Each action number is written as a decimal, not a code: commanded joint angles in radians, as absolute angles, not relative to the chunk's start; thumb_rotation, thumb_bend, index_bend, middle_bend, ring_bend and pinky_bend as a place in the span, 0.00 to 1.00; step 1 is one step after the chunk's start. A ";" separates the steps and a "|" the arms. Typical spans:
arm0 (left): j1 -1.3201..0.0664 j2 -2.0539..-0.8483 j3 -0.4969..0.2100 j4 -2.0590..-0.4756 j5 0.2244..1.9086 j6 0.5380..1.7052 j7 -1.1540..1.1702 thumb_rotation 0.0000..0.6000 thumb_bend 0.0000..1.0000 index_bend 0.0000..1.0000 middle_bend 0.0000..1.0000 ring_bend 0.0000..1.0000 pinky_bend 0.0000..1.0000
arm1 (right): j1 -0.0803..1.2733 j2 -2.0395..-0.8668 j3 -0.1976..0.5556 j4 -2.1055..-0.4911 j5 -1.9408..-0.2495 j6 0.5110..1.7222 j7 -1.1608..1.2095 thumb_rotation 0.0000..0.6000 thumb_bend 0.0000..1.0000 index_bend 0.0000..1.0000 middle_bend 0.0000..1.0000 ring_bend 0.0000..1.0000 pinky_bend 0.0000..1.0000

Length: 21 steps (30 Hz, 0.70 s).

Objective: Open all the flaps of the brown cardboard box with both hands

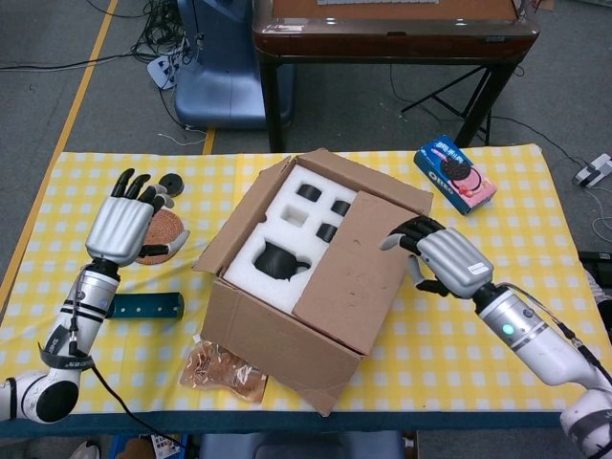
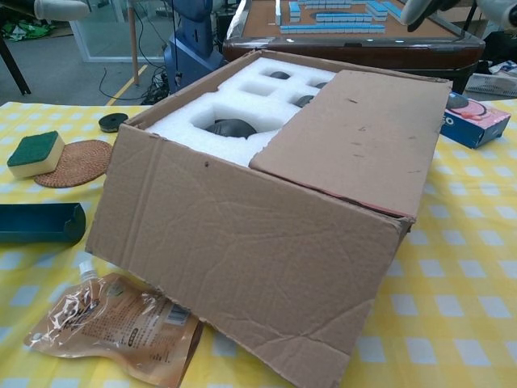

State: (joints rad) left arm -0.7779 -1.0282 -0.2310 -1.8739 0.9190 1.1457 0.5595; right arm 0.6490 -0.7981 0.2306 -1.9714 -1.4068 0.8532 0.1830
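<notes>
Nearest the table edge lies a crinkled, clear-and-brown foil snack pouch (image 2: 113, 327), flat on the yellow-checked tablecloth (image 1: 459, 354) and tucked against the front corner of the brown cardboard box (image 1: 316, 287). The box sits mid-table, turned at an angle. Its left flap (image 1: 234, 225) is folded out and down the side, baring white foam packing (image 2: 234, 109) with a dark teapot (image 1: 280, 259) nested in its cut-out and small dark cups (image 1: 325, 206) in the slots behind. The right flap (image 1: 359, 273) lies closed over the other half.

Left of the box, a dark teal rectangular tray (image 2: 40, 222) rests on the cloth. Beyond it, a round woven coaster (image 2: 74, 162) with a green and yellow sponge (image 2: 35, 152) just beside it, and a small black disc (image 2: 113, 123) farther back.

The right hand (image 1: 445, 258) hovers at the far right edge of the closed flap, fingers curled downward, holding nothing; whether the fingertips touch the cardboard I cannot tell. The left hand (image 1: 124, 225) is raised well clear of the box, over the coaster, fingers partly bent, empty.

At the far right corner sits a blue and pink cookie packet (image 1: 454, 174). Behind the table, a dark wooden game table (image 2: 355, 28) carrying blue tiles (image 2: 343, 14).
</notes>
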 commanded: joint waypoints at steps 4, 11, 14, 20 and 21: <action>-0.729 -1.016 -0.208 -1.860 0.930 1.159 0.495 0.26 0.28 0.39 0.25 0.10 0.00 | 0.764 -0.915 0.258 -1.898 -1.298 0.758 0.044 1.00 0.90 0.28 0.28 0.17 0.12; -0.693 -1.017 -0.184 -1.831 0.948 1.173 0.483 0.27 0.28 0.38 0.25 0.10 0.00 | 0.879 -1.027 0.260 -1.807 -1.187 0.678 -0.082 1.00 1.00 0.28 0.31 0.17 0.12; -0.681 -1.011 -0.179 -1.826 0.953 1.177 0.477 0.27 0.28 0.38 0.25 0.10 0.00 | 0.928 -1.078 0.260 -1.763 -1.138 0.652 -0.122 1.00 1.00 0.28 0.31 0.17 0.12; -0.660 -1.000 -0.173 -1.832 0.975 1.178 0.457 0.27 0.28 0.39 0.25 0.10 0.00 | 1.010 -1.175 0.250 -1.673 -1.075 0.626 -0.191 1.00 1.00 0.30 0.32 0.17 0.12; -0.657 -0.998 -0.172 -1.832 0.978 1.179 0.454 0.27 0.28 0.39 0.25 0.10 0.00 | 1.019 -1.186 0.248 -1.663 -1.067 0.624 -0.198 1.00 1.00 0.30 0.32 0.17 0.12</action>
